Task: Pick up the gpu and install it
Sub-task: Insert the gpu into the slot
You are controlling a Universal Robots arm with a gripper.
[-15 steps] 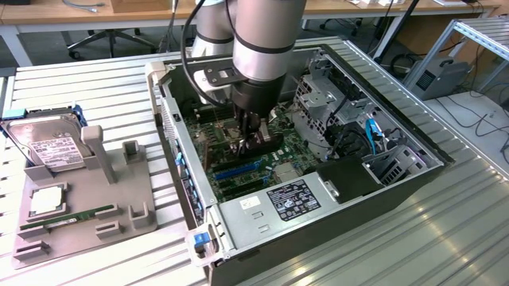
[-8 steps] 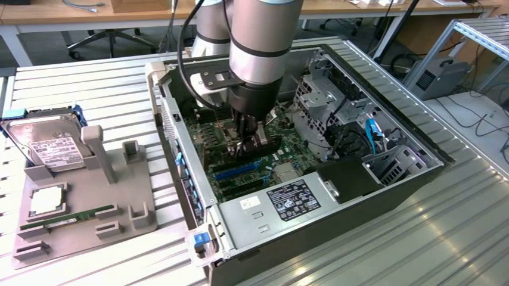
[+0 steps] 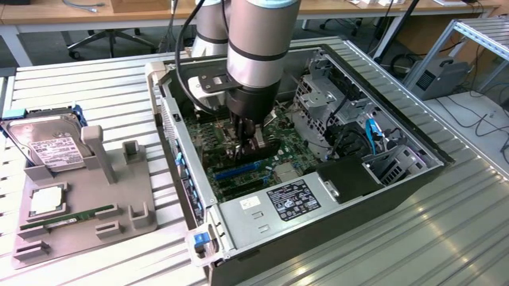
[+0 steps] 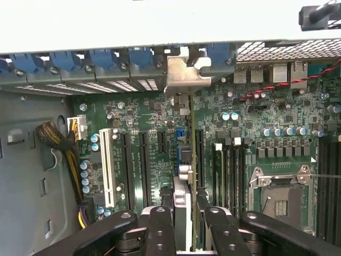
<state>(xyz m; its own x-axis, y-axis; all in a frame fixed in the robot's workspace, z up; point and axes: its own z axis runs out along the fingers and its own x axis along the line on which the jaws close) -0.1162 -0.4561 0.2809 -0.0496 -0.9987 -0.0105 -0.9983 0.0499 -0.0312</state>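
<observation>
Gpu (image 4: 184, 176): held edge-on between the pincer's fingers, standing upright over the motherboard, its silver end bracket (image 4: 186, 74) up against the rear slot openings of the case.
Pincer (image 4: 184, 224): closed part-way on the card, one finger (image 4: 160, 229) on each flat face, gripping it near the middle of its length.
Key relation: the card hangs straight below the pincer, its long axis running from the fingers toward the rear wall, parallel to the expansion slots and lined up with the blue slot (image 4: 181, 140); whether the edge is already seated I cannot tell.
Motherboard (image 4: 154, 114): green, with a white slot (image 4: 107, 168) and black ones beside the card.
Case (image 3: 318, 235): open and lying on its side on the worktop (image 3: 95, 89), the arm (image 3: 258, 53) reaching down into it.
Further off: a grey parts holder (image 3: 87, 196) toward the exterior view's left, carrying a hard drive (image 3: 47, 143) and a RAM stick (image 3: 68, 217).
</observation>
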